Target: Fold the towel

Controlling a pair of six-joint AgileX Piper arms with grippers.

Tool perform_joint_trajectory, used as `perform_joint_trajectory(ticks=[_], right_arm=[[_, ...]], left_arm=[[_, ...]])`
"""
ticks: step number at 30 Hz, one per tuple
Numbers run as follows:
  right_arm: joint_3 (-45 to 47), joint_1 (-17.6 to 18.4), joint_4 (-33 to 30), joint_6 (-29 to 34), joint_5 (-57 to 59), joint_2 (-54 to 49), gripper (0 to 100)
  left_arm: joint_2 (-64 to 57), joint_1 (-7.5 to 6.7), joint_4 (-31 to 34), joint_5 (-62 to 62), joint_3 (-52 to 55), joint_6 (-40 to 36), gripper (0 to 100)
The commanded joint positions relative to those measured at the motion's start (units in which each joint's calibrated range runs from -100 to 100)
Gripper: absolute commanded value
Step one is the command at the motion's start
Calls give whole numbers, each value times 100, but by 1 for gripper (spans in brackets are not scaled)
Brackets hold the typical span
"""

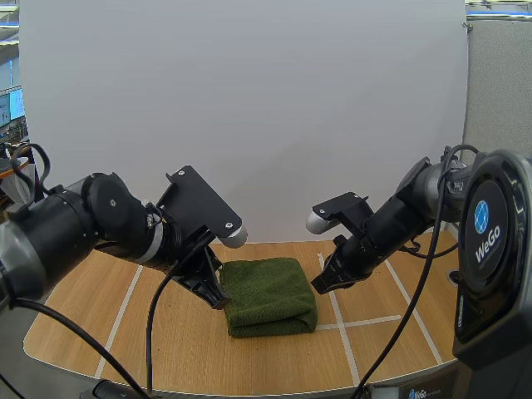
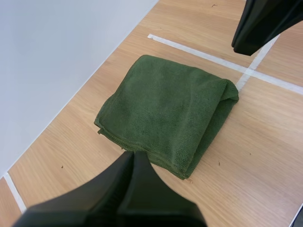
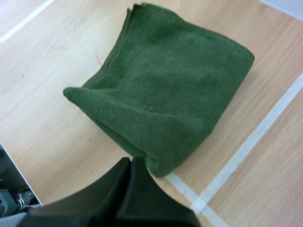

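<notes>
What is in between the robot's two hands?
The folded green towel lies on the wooden table between the left hand and the right hand, as the high view shows.

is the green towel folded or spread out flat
Folded: the towel sits on the table as a compact thick square, with stacked layer edges along one side and a rounded fold on another.

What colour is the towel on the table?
The towel is plain dark green, with no pattern. It shows best in the left wrist view.
</notes>
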Motion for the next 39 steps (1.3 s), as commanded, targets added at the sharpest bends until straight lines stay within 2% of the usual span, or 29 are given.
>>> perform_joint_trajectory(ticks=[1, 8, 12, 21, 25, 39], right_arm=[[38, -2, 466, -175, 73, -88, 0], [38, -2, 545, -305, -537, 168, 0], [38, 26, 555, -374, -755, 561, 0], [38, 511, 485, -374, -1951, 1521, 0], [38, 530, 442, -374, -2316, 1681, 0], [38, 530, 301, -374, -2367, 2530, 0]], left_arm=[[278, 1, -108, -222, 38, -75, 0], [1217, 1, -223, -944, 38, -43, 0], [1645, 1, -492, -1108, 38, 251, 0], [2886, 1, -804, -1185, 38, 724, 0], [3068, 1, -804, -1185, 38, 759, 0], [3736, 1, -1004, -920, 38, 1048, 0]])
